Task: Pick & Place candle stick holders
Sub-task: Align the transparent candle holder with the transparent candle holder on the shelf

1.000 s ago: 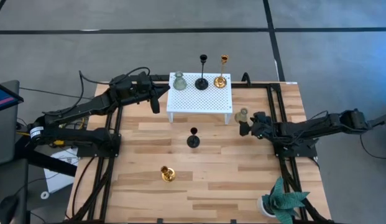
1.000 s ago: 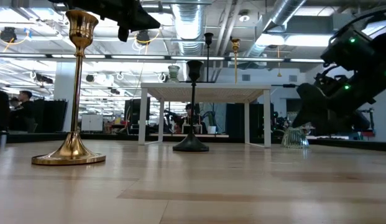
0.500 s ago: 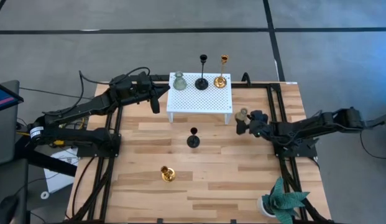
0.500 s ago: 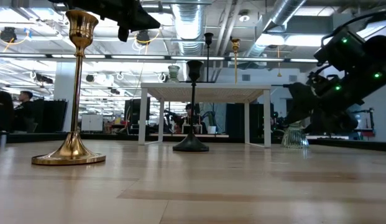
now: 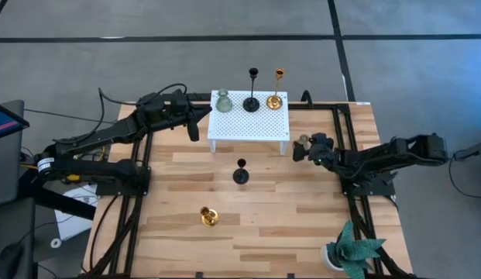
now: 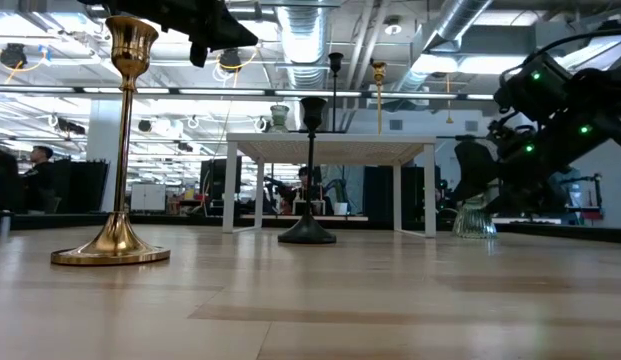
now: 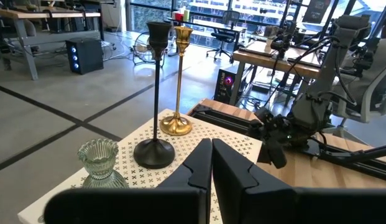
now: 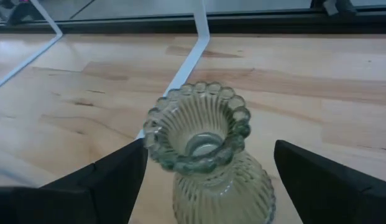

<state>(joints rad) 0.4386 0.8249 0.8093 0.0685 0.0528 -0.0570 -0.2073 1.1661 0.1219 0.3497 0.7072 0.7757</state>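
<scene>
right pincer [image 8: 205, 180] spread wide around pale green glass holder [image 8: 205, 155] on the bench [image 5: 302, 225] beside the white perforated stand [image 5: 248, 124] (fingers flanking, no contact visible), ready for closing. left pincer [image 7: 211, 165] shut, parked just left of the stand.

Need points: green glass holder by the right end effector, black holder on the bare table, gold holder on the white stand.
Green glass holder [image 8: 202, 146], right wrist view: beaded rim.
Black holder on the table [image 5: 241, 177], high view: round base.
Gold holder on the white stand [image 7: 176, 125], left wrist view: round base.
</scene>
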